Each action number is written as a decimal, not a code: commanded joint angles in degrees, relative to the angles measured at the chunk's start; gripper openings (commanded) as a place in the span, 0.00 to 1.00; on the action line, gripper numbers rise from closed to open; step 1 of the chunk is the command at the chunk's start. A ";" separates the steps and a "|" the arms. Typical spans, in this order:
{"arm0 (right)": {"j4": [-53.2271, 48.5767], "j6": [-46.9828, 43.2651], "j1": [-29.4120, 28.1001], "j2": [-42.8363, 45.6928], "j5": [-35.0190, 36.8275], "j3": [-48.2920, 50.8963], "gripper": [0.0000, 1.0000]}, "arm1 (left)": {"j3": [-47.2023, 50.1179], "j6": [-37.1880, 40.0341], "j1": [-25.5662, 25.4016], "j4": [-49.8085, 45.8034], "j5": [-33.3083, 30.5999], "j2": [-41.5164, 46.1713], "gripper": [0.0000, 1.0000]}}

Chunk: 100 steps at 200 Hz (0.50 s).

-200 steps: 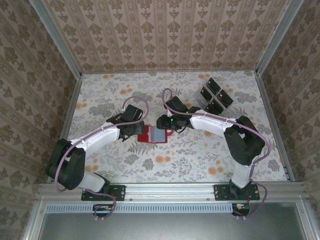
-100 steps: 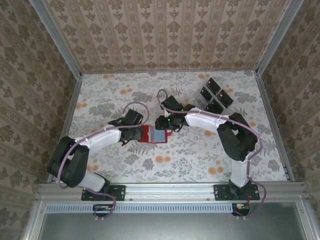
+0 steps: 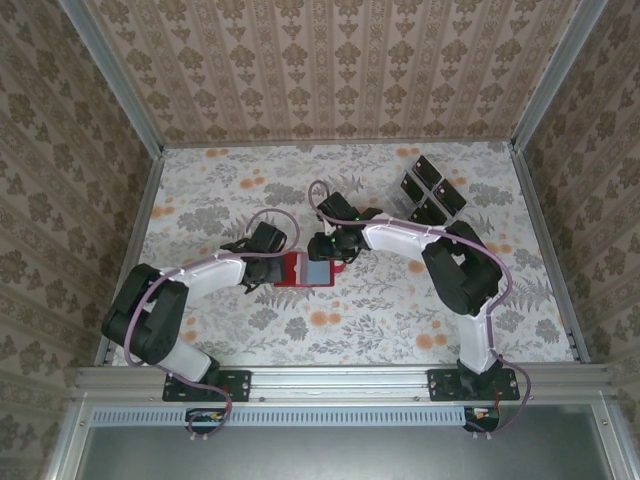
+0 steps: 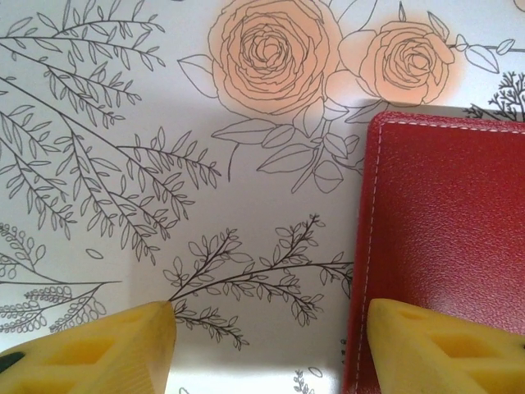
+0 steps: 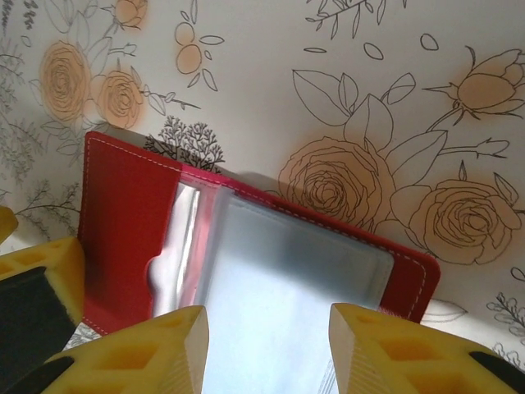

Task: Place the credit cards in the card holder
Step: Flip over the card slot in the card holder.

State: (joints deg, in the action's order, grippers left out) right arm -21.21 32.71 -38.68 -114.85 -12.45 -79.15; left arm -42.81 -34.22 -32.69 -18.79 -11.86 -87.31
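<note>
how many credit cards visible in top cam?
4, clustered two by two at the table's far right: far card, left card, right card, near card. Any stacked beneath would be hidden.

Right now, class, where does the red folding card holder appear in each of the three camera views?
Top external: the flat red rectangular card holder lies open near the middle of the picture.
Left wrist: its red stitched panel takes the lower right.
Right wrist: it spans the middle, clear pockets facing up.
Shared landmark: the white table cover printed with orange roses lies under it in all three.
</note>
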 commanded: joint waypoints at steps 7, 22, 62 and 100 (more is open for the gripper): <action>-1.48 -0.63 -0.42 -2.50 -0.72 -1.33 0.43 | 1.04 0.97 0.69 1.27 0.21 -1.03 0.63; -0.84 0.02 -0.42 -2.88 -1.30 -0.89 0.43 | 1.00 1.16 0.78 1.65 0.53 -1.36 0.63; 1.48 2.05 -0.95 -3.33 -3.78 -0.18 0.43 | 0.94 1.43 0.88 2.68 1.48 -2.04 0.63; 4.47 5.13 -1.23 -4.44 -6.99 -0.12 0.43 | 1.12 1.52 0.94 3.49 2.18 -2.00 0.62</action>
State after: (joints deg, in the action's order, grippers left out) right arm -18.81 35.11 -39.46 -117.27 -16.01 -79.20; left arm -42.70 -34.17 -32.16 -16.03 -10.74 -88.47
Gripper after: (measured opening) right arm 0.435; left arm 0.624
